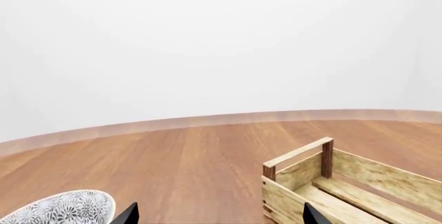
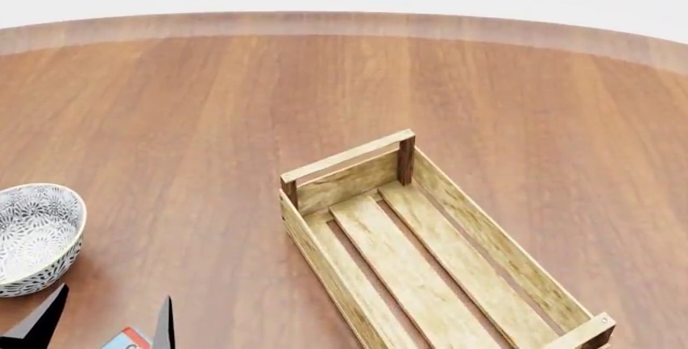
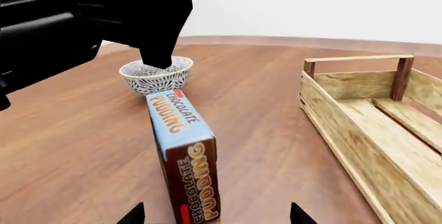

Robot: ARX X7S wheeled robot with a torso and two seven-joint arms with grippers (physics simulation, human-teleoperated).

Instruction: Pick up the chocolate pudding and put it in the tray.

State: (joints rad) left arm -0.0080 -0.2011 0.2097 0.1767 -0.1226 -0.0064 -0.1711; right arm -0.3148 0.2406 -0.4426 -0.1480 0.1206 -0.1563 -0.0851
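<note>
1. Left of the tray (image 2: 430, 244), I see the chocolate pudding (image 3: 181, 151) lying on the wooden table (image 2: 215, 107), ahead of my right gripper (image 3: 215, 214) fingertips, which are spread and not touching it.
2. My left gripper (image 2: 108, 321), also spread, hangs above the carton.
3. Beyond the carton from the right wrist camera sits a patterned bowl (image 3: 156, 75); white walls surround.
</note>
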